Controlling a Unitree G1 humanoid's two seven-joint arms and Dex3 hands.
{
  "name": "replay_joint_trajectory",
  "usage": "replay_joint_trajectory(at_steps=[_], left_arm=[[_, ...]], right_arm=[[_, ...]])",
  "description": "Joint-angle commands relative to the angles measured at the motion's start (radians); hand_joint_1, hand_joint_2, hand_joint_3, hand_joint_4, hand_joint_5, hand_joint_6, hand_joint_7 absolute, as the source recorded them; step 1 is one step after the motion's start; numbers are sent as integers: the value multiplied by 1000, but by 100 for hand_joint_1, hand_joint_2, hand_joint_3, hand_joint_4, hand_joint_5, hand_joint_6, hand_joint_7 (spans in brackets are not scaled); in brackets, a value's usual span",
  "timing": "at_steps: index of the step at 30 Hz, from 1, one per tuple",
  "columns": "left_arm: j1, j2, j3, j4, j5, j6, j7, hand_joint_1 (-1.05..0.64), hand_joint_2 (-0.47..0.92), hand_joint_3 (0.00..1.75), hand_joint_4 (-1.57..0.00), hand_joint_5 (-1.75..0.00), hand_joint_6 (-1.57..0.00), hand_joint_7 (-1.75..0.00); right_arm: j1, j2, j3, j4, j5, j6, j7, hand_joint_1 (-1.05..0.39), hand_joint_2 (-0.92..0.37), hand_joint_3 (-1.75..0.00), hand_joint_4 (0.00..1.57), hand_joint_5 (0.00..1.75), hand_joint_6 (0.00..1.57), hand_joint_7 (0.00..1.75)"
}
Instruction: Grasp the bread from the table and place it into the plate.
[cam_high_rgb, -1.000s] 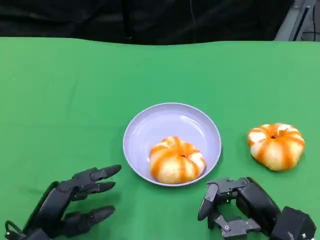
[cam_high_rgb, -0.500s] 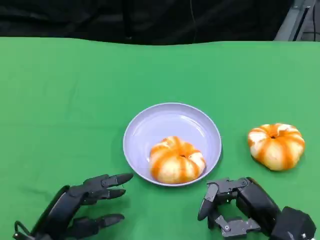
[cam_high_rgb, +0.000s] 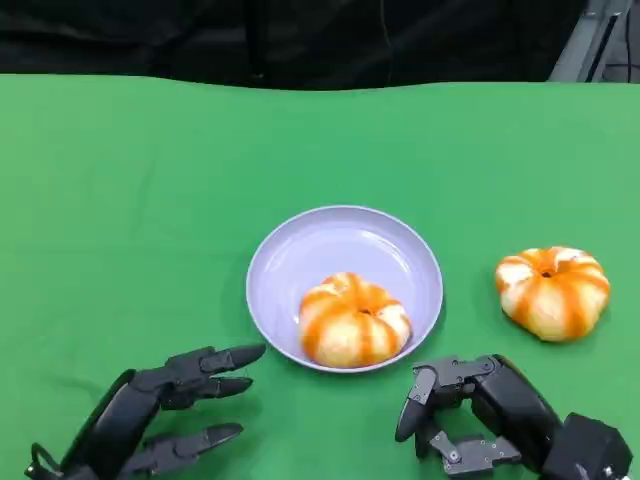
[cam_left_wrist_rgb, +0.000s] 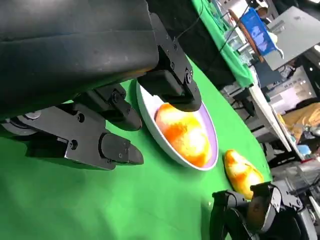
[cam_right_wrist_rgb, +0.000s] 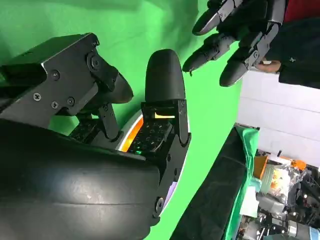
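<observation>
One lavender plate (cam_high_rgb: 300, 250) holds one bread (cam_high_rgb: 353, 320); a second bread (cam_high_rgb: 553, 291) lies on the green desk (cam_high_rgb: 120, 200) right of it. Left hand (cam_high_rgb: 150, 415) spread, empty; right hand (cam_high_rgb: 470, 410) curled, empty.

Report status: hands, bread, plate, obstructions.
Left robot hand open, right robot hand curled, both empty. One bread in plate; second bread on table. Nothing blocking.
</observation>
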Motion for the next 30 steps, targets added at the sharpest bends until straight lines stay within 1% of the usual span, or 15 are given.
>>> replay_joint_trajectory(at_steps=[1, 10, 11, 12, 13, 14, 15, 17, 25, 26, 27, 30], left_arm=[[-8, 10, 3, 2, -13, 7, -7, 12, 92, 25, -85, -1, -68, -1], [-9, 9, 4, 5, -6, 5, 1, 12, 92, 26, -85, -1, -68, -1], [-9, 9, 5, 7, -2, 3, 8, 12, 92, 34, -110, -15, -102, -20], [-9, 8, 6, 10, 3, 3, 15, 12, 92, 37, -118, -19, -113, -27], [-9, 6, 7, 12, 6, 3, 19, 12, 92, 38, -117, -38, -112, -45], [-9, 6, 7, 13, 7, 3, 21, 11, 92, 38, -107, -67, -104, -69], [-9, 6, 7, 13, 8, 4, 23, 11, 92, 38, -103, -79, -101, -78], [-10, 6, 7, 14, 9, 3, 25, 11, 92, 39, -100, -88, -98, -86], [-8, 6, 6, 10, 10, 8, 27, 11, 92, 39, -97, -93, -97, -90], [-6, 6, 5, 6, 8, 12, 25, 11, 89, 45, -97, -100, -99, -90], [-5, 6, 5, 4, 7, 14, 24, 11, 84, 55, -96, -105, -101, -90], [-4, 6, 5, 2, 7, 16, 24, 11, 80, 63, -95, -109, -102, -90]], right_arm=[[-6, -13, -8, -5, 11, 3, 1, 13, -52, -114, 99, 139, 98, 108], [-4, -13, -8, -5, 12, 3, 2, 13, -52, -114, 99, 139, 98, 109], [-3, -13, -9, -5, 13, 3, 3, 14, -53, -113, 99, 139, 98, 108], [-3, -12, -9, -3, 16, 2, 5, 15, -53, -113, 99, 138, 98, 108], [-3, -12, -10, -2, 18, 1, 7, 15, -53, -113, 99, 138, 98, 108], [-3, -11, -10, -1, 20, 1, 8, 15, -54, -112, 99, 138, 98, 108], [-3, -11, -10, 0, 21, 1, 9, 15, -54, -112, 99, 139, 98, 108], [-3, -11, -10, 0, 22, 1, 10, 15, -54, -112, 99, 139, 98, 108], [-3, -12, -8, -1, 25, 0, 12, 15, -54, -112, 99, 139, 98, 108], [-2, -12, -8, -2, 25, -1, 13, 14, -54, -112, 99, 139, 98, 107], [-2, -12, -8, -2, 25, -1, 13, 14, -54, -112, 99, 139, 98, 107], [-2, -12, -8, -2, 25, -1, 13, 14, -53, -112, 99, 139, 98, 107]])
